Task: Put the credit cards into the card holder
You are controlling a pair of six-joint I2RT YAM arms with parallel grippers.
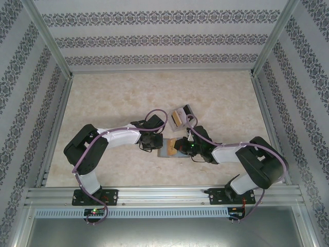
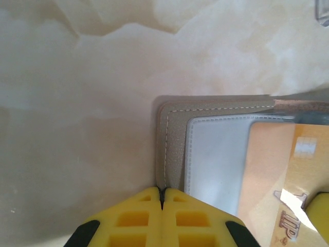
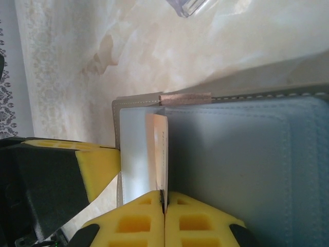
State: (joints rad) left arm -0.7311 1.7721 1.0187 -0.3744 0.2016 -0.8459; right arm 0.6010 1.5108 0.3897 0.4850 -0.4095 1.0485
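Insertion step: the right gripper [image 3: 164, 203] is clamped shut on the tan credit card [image 3: 161, 149], held on edge over the open card holder [image 3: 241, 159]. The left gripper [image 2: 162, 203], also closed, seems to pinch the card holder's outer edge. Next, the right gripper likely must line the card up with a pocket slot and slide it in while the left steadies the card holder.

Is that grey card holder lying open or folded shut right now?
Open: the card holder shows its pale inner pocket, with an orange card over it.
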